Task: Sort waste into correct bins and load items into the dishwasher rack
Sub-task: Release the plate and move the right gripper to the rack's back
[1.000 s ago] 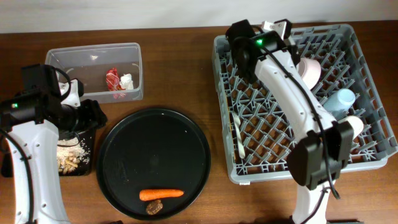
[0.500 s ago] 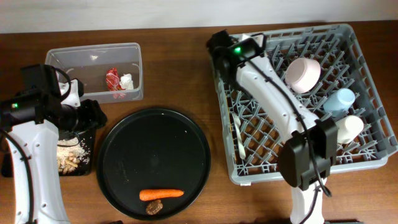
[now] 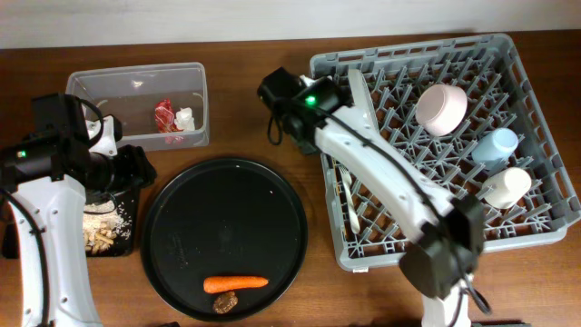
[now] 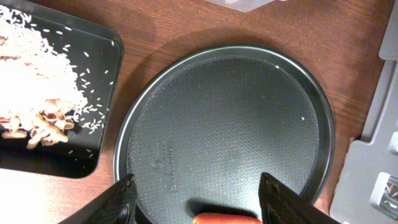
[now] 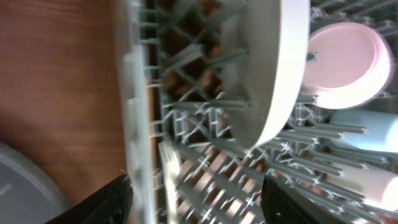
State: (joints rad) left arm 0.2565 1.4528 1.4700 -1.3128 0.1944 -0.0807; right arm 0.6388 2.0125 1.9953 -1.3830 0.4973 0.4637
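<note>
The pale plate [image 3: 358, 88] [image 5: 273, 68] stands on edge among the pegs at the dishwasher rack's [image 3: 408, 46] left end. My right gripper [image 3: 280, 98] [image 5: 196, 202] hangs open and empty over the rack's left wall [image 5: 137, 93]. A cream-pink bowl [image 3: 442, 107], a light blue cup [image 3: 497, 145], a white cup [image 3: 508, 186] and a white fork [image 3: 349, 195] sit in the rack. My left gripper [image 3: 134, 169] [image 4: 198, 202] is open above the round tray, with the carrot [image 3: 235, 283] [image 4: 227, 219] well below and off to the side. A brown lump [image 3: 225, 302] lies by the carrot.
The clear tub [image 3: 136, 86] at back left holds a red wrapper [image 3: 164, 115] and a white scrap [image 3: 184, 118]. The flat black tray [image 3: 125, 243] [image 4: 62, 158] under my left arm carries rice scraps [image 4: 37, 93]. The large round black tray [image 3: 227, 227] fills the middle.
My right gripper opened, let go of the plate in the rack, and drew back leftward to the rack's left edge. The left arm has not moved.
</note>
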